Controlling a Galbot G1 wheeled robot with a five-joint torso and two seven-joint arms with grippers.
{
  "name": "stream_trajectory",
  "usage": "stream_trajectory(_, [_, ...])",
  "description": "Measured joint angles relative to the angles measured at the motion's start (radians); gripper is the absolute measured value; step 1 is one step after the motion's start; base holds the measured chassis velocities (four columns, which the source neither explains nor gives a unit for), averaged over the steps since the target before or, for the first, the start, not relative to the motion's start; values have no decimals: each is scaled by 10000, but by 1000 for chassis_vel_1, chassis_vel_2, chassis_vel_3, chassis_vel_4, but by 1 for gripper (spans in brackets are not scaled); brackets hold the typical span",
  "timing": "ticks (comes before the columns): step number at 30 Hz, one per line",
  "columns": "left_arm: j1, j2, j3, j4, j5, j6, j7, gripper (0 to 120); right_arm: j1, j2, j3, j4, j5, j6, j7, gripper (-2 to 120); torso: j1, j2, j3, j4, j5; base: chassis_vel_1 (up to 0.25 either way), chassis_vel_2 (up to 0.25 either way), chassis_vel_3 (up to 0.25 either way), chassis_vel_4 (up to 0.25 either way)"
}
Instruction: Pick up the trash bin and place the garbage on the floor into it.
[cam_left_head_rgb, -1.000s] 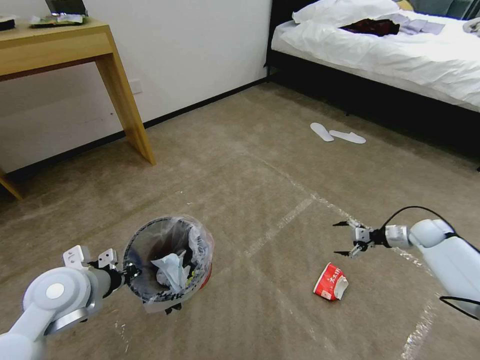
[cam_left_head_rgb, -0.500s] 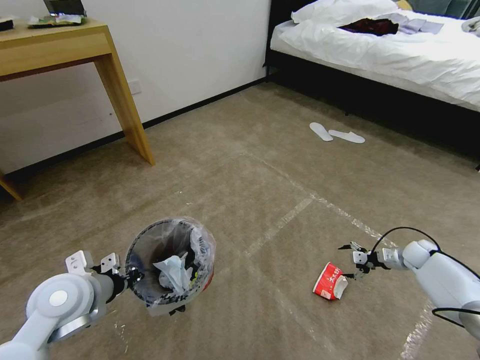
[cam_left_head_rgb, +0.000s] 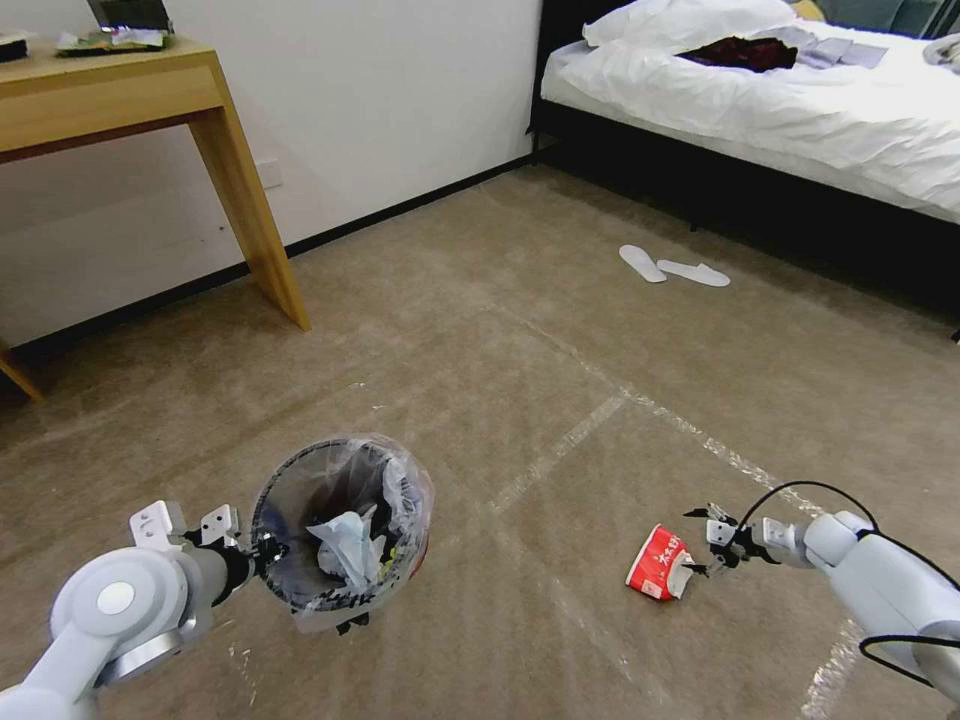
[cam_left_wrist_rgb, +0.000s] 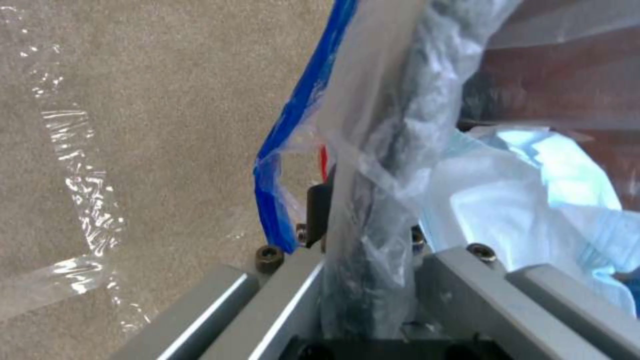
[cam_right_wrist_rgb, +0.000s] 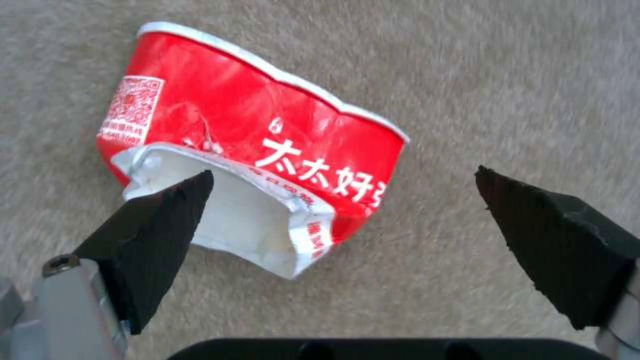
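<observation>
Beside crushed cup, right gripper agape

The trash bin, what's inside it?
Inside the trash bin sits a crumpled pale blue-white tissue against the clear bag. Whatever lies under the tissue is covered. The left claw grips the rim.

the crushed red-and-white paper cup lying on the beige carpet carries the only writing that can be read. on its red side, in the right wrist view, white chinese characters run in a row: 太太好, followed by a fourth character cut off at the crease. a white square qr code sits near the cup's rim on the same red side, too fine to decode. along the torn white lip runs a band of tiny red print, too small to make out. in the head view the cup shows white marks that cannot be read.
</observation>
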Motion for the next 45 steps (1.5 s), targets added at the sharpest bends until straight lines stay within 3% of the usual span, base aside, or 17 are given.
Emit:
stream_trajectory(11, [-11, 46, 1, 113, 43, -6, 104, 0, -266, 414, -267, -399, 456, -779, 966, 100, 0, 0, 1, 0, 2, 0, 0, 0, 0])
stream_trajectory(45, [38, -46, 20, 120, 198, -6, 291, 0, 0, 1020, -880, -1182, 408, -1538, 1591, 100, 0, 0, 1, 0, 1, 0, 0, 0, 0])
